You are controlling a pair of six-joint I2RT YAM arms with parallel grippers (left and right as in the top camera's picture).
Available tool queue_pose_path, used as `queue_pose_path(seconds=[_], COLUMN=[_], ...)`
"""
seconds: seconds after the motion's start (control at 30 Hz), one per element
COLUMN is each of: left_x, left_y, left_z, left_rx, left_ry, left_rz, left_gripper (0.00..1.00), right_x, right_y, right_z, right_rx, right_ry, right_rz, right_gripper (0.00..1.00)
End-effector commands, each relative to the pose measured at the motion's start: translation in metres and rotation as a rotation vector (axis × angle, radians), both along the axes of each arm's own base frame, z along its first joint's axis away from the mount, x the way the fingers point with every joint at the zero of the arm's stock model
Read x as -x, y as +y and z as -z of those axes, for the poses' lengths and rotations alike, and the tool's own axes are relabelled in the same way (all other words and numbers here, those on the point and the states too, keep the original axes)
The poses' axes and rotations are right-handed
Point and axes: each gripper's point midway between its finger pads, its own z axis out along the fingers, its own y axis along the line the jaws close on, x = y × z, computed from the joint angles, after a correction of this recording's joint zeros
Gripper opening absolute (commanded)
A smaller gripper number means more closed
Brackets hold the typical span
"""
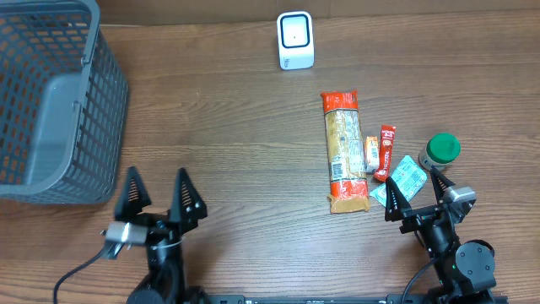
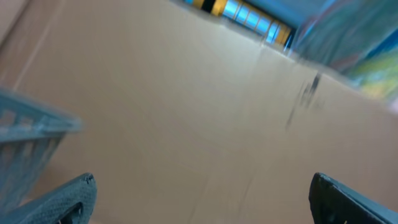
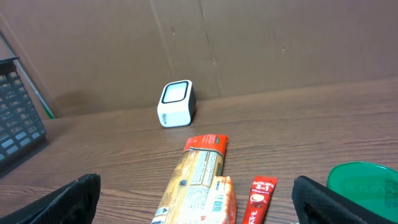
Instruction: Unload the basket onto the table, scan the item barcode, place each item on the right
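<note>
A white barcode scanner [image 1: 295, 40] [image 3: 176, 103] stands at the table's far edge. The items lie right of centre: a long orange-ended packet [image 1: 345, 152] [image 3: 200, 168], a small orange packet [image 1: 371, 154] [image 3: 222, 198], a red coffee stick [image 1: 386, 152] [image 3: 259, 200], a teal packet [image 1: 408, 175] and a green-lidded jar [image 1: 440, 150] [image 3: 367, 182]. My right gripper [image 1: 413, 179] [image 3: 199, 205] is open at the near edge just in front of these items, holding nothing. My left gripper [image 1: 158, 174] [image 2: 202, 202] is open and empty at the near left, facing a brown cardboard wall.
A grey mesh basket [image 1: 51, 101] [image 3: 15, 124] [image 2: 25, 134] fills the far left corner. A brown cardboard wall [image 3: 249, 43] backs the table behind the scanner.
</note>
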Motion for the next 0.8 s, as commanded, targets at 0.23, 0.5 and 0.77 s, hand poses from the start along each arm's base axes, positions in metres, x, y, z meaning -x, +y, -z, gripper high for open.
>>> queue_pose_path(seconds=[0.23, 0.5, 0.77], left_x=[-0.030, -0.035, -0.035], left_y=[0.002, 0.003, -0.001], left_z=[0.088, 0.152, 0.157], left_rx=[0.000, -0.133, -0.291], left_ry=[0.308, 0.577, 0.597], left_rz=[-0.007, -0.045, -0.056], left_gripper=[1.00, 1.00, 1.00], right_x=[0.000, 0.000, 0.000], right_y=[0.000, 0.000, 0.000], right_z=[0.002, 0.002, 0.002], right_rx=[0.006, 0.006, 0.006], right_ry=[-0.004, -0.004, -0.004], right_rz=[-0.003, -0.003, -0.003], right_gripper=[1.00, 1.00, 1.00])
